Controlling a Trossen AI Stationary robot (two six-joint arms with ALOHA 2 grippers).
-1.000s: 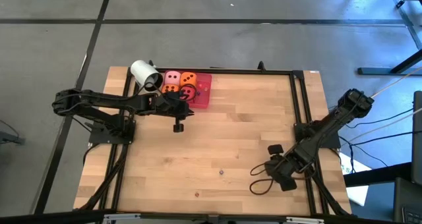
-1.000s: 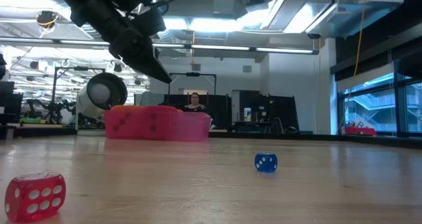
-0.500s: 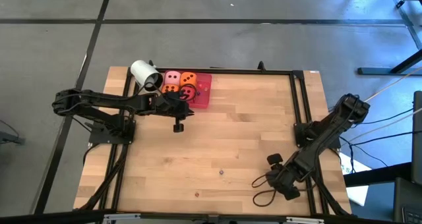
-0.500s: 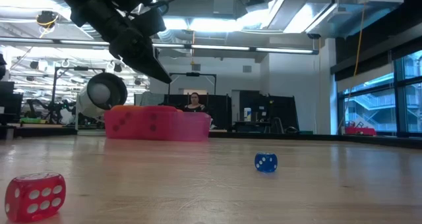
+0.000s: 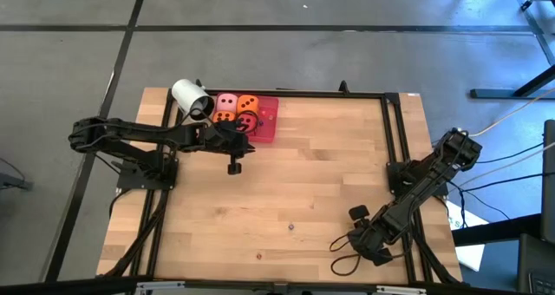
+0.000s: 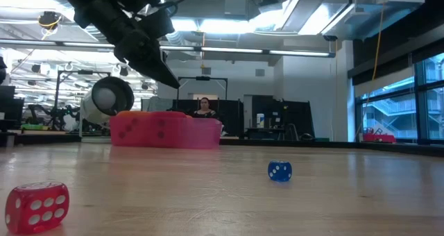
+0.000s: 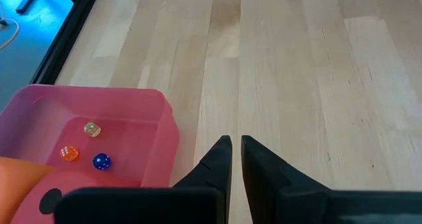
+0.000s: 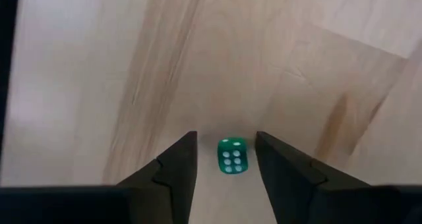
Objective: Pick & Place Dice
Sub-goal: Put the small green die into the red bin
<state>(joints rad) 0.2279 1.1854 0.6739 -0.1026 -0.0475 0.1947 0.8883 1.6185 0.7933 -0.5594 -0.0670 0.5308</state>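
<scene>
Now the right gripper (image 8: 224, 159) is standing spread around a green die (image 8: 231, 155) at the counter's (image 5: 329, 173) five o'clock; the left gripper (image 7: 235, 148), pressed together, is hanging beside the pink tray (image 5: 267, 121) holding the dice (image 5: 236, 106) at eleven o'clock.

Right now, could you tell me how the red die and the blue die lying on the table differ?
Colour: the red die is translucent red, while the blue die is blue.
Place: in the low view the red die lies close to the camera at the left, while the blue die lies farther back, nearer the middle.
Apparent size: the red die looks larger, probably only because it is nearer.
Both have white pips, rest on the wooden table, and are untouched by either gripper.
</scene>
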